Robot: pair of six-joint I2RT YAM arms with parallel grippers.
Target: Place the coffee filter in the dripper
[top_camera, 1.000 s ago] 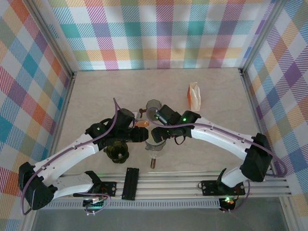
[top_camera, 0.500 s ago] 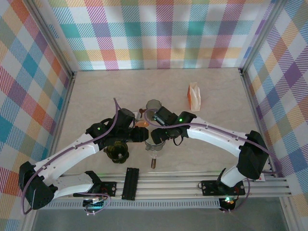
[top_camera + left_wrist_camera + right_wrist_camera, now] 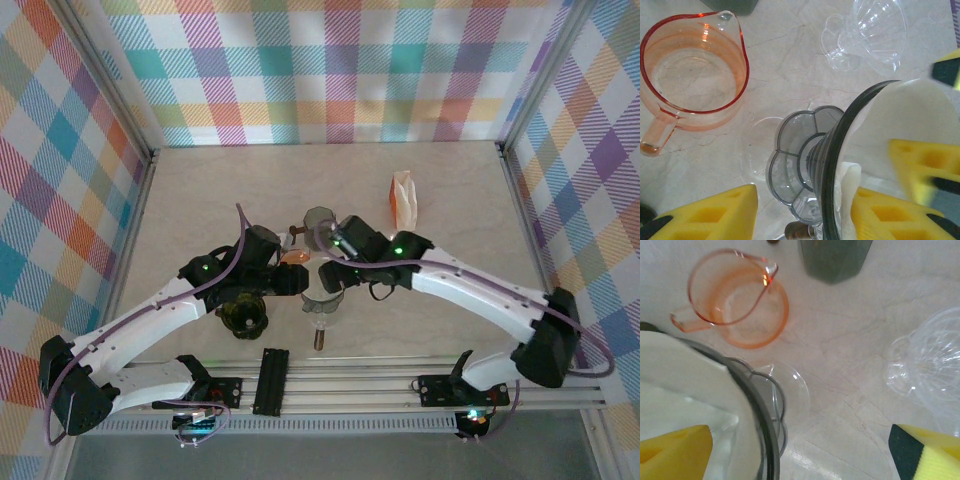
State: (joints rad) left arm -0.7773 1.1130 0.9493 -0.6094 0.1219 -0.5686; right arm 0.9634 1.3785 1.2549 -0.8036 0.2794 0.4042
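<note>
The dripper (image 3: 832, 165) has a dark rim and a grey scalloped base, and shows small in the top view as the dripper (image 3: 325, 283). The white coffee filter (image 3: 905, 120) lies inside it. My left gripper (image 3: 805, 192) is part open astride the dripper's rim, with only the near wall between the yellow pads. The right pad is inside the white filter. In the right wrist view the dripper (image 3: 757, 430) stands at the left with the filter (image 3: 685, 385) in it. My right gripper (image 3: 800, 440) is wide open. One of its fingers (image 3: 675, 452) rests inside the filter and the other hangs over bare table.
An orange pitcher (image 3: 690, 75) stands just beyond the dripper, with a dark cup (image 3: 318, 217) behind it. A clear glass funnel (image 3: 875, 30) sits close on the right. A filter pack (image 3: 403, 200) stands at the back right. A dark green glass piece (image 3: 243, 318) lies under the left arm.
The right arm's wrist has shifted slightly to the right and its elbow has swung outward. The left arm and the dripper have stayed put.
</note>
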